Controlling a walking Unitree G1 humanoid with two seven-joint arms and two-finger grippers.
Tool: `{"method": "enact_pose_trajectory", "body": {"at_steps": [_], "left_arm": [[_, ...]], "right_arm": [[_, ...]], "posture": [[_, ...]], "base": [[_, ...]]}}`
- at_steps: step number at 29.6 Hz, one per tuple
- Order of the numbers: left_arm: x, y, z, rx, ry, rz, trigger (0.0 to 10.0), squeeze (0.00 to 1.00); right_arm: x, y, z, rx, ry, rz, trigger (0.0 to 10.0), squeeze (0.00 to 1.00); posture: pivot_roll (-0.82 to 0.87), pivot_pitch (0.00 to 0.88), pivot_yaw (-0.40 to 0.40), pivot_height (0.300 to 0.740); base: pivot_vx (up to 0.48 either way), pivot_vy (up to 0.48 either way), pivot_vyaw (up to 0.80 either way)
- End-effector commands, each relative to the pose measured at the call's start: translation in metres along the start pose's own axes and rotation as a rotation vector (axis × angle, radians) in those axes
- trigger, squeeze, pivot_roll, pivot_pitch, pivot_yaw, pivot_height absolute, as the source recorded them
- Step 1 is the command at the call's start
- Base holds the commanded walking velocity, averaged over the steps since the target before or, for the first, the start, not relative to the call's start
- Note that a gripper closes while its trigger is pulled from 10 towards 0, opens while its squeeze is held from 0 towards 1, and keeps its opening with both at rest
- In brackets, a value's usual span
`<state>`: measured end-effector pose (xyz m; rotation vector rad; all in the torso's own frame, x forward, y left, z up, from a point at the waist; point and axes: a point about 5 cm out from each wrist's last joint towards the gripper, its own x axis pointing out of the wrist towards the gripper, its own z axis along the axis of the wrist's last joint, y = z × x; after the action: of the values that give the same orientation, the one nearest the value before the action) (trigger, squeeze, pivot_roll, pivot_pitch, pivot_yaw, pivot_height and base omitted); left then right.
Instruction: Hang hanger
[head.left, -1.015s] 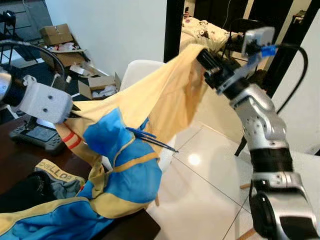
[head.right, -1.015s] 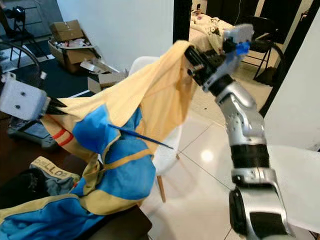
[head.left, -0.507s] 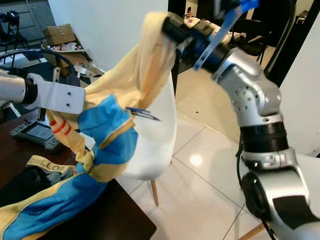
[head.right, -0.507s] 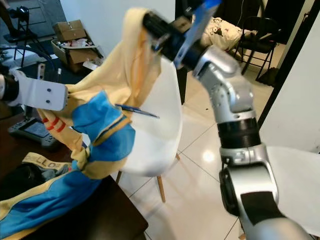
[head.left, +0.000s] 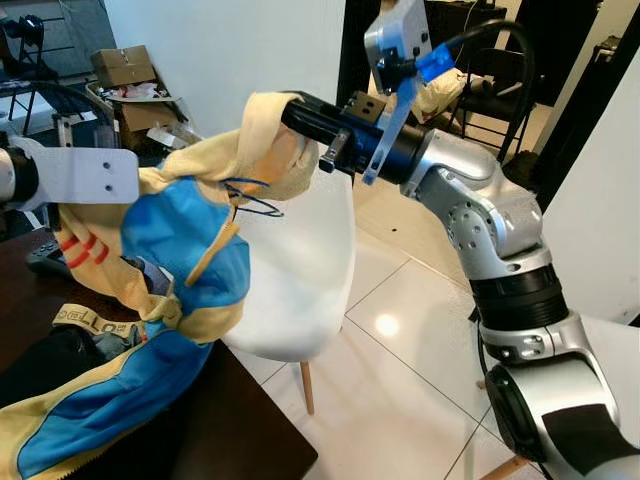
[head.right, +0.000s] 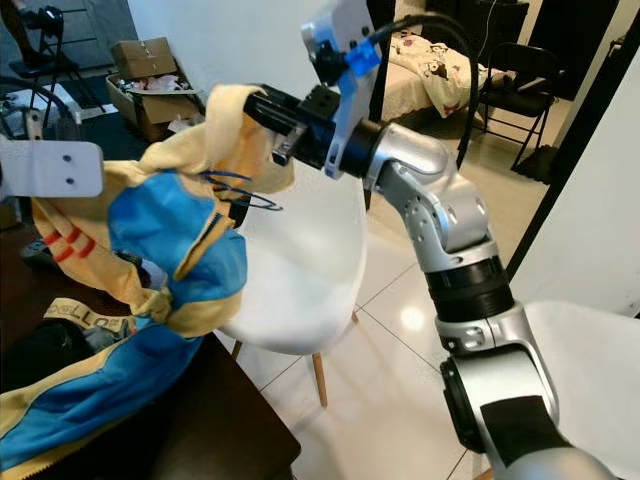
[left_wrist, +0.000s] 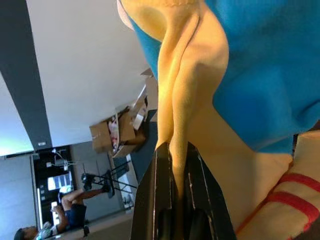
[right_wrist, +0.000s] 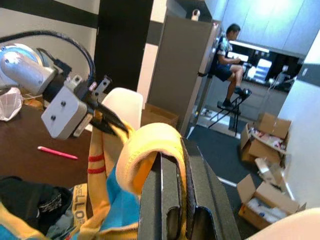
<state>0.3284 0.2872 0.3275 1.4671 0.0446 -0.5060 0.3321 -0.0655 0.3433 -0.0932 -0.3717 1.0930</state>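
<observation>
hanger (head.left: 252, 197) below right hand (head.left: 300, 118)

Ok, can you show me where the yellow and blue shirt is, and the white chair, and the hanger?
yellow and blue shirt (head.left: 185, 235), left eye view, on its blue front panel.
white chair (head.left: 295, 280), left eye view, on the bare backrest.
hanger (head.right: 245, 200), right eye view, on the thin dark wire poking from the shirt.

The right gripper (right_wrist: 176, 165) has its two black fingers closed on a yellow ribbed hem of the garment (right_wrist: 150, 150). The left gripper (right_wrist: 111, 124) grips the same yellow-and-blue garment beside red stripes. A pink pen (right_wrist: 57, 153) lies on the dark table (right_wrist: 30, 165). A person (right_wrist: 226, 55) sits on a stool near cardboard boxes (right_wrist: 265, 137).
</observation>
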Motion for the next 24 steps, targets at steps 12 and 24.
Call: {"method": "enact_pose_trajectory", "body": {"at_steps": [12,24], "left_arm": [[-0.001,0.004,-0.001,-0.029,0.014,0.073,10.0,0.00],[0.005,0.012,0.010,-0.146,-0.113,0.194,10.0,0.00]], "right_arm": [[0.023,0.094,-0.002,0.243,-0.220,0.408,0.0,0.00],[0.017,0.097,-0.033,0.244,-0.084,0.345,10.0,1.00]], "posture": [[0.14,0.000,-0.027,0.740],[0.14,0.000,-0.024,0.740]], "base": [[0.000,0.000,0.00],[0.000,0.000,0.00]]}}
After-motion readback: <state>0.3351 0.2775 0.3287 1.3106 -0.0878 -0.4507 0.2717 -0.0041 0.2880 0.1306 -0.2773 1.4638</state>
